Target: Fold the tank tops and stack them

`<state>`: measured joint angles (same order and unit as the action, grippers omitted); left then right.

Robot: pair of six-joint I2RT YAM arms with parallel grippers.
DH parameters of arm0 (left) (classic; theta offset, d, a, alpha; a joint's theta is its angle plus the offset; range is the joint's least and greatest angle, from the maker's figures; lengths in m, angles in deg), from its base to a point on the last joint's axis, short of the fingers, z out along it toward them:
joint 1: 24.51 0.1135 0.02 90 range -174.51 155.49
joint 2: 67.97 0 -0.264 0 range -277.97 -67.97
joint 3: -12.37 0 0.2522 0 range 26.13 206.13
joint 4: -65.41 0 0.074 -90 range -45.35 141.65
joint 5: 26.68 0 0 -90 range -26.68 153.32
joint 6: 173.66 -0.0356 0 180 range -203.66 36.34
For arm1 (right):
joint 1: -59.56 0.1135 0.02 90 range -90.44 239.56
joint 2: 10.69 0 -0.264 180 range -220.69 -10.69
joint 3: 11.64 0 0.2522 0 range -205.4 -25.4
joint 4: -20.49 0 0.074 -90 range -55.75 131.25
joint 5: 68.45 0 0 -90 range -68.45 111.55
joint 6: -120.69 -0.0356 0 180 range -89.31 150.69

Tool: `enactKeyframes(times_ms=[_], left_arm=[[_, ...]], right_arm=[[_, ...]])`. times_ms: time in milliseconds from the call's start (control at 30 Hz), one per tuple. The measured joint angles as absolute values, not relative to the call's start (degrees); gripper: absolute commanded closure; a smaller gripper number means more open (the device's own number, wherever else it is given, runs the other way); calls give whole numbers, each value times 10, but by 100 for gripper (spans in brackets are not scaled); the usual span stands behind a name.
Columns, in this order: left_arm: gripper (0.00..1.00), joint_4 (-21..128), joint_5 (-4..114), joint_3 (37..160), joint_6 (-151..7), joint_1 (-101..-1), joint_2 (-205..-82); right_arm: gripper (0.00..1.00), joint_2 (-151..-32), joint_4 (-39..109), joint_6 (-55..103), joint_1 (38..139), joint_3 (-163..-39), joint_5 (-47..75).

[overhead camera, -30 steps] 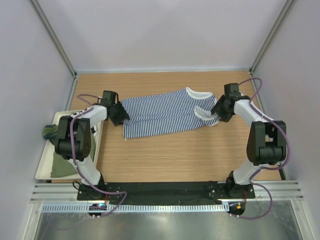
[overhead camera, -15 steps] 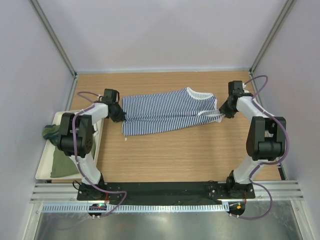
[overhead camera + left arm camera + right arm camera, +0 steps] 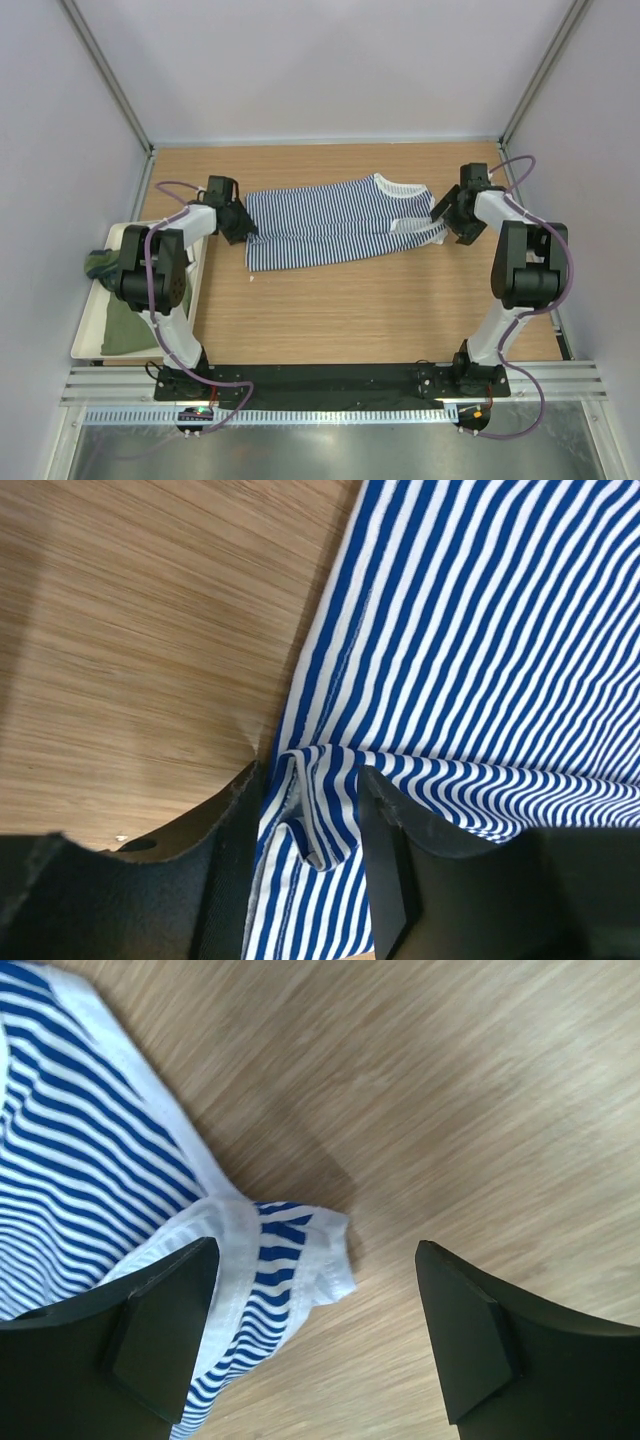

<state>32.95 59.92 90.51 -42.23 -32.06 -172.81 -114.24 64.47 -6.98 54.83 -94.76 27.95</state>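
Left tool [image 3: 308, 780]: my fingers stand partly spread, not pressed together. A small raised fold at the hem of the striped tank top [image 3: 480, 630] sits in the gap between them, and it looks loose rather than pinched.
Right tool [image 3: 315, 1250]: spread wide and holding nothing. The white-trimmed strap end [image 3: 290, 1250] lies on the wood below, close to one finger, while the other finger hangs over bare table [image 3: 480, 1080].
Striped tank top: laid out on the table between my two tools, with the hem end under the left one and the neck and straps at the right one.
Olive tank top [image 3: 122, 330]: off to the outer side of my left tool and back toward my base, bunched in the white tray [image 3: 88, 322], with some of it spilling over the rim.
Step, as I judge it: getting hold of both ends before a fold; nothing is stacked yet.
Risk, left: closing here may catch only the wrinkle's top layer, so the hem would slip out on the lift.
Risk, right: the strap sits off-centre in my gap, so closing could miss it or snag trim only.
Risk, both: an uneven hold would drag the cloth askew and leave a crooked fold.
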Motion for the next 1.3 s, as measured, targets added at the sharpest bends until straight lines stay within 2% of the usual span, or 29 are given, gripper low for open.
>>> enactKeyframes(times_ms=[267,433,500,600,633,700,767,1000,1300], left_arm=[[51,331,585,905,-422,-342,-1718],[55,330,588,905,-422,-345,-1681],[57,327,592,906,-422,-345,-1670],[61,315,597,911,-422,-345,-1666],[62,312,599,912,-422,-345,-1666],[67,307,601,912,-422,-345,-1666],[68,302,602,912,-421,-345,-1666],[62,302,600,904,-422,-345,-1666],[68,305,588,897,-432,-345,-1677]], right_arm=[[8,-1145,586,-67,548,-931,183],[8,-1122,594,-56,549,-933,216],[11,-1104,598,-50,549,-934,237],[23,-1073,598,-36,556,-938,261],[32,-1066,597,-31,560,-940,264],[38,-1058,591,-21,570,-943,251],[43,-1059,578,-15,580,-944,220],[47,-1097,560,10,619,-964,143],[50,-1166,557,52,666,-988,124]])
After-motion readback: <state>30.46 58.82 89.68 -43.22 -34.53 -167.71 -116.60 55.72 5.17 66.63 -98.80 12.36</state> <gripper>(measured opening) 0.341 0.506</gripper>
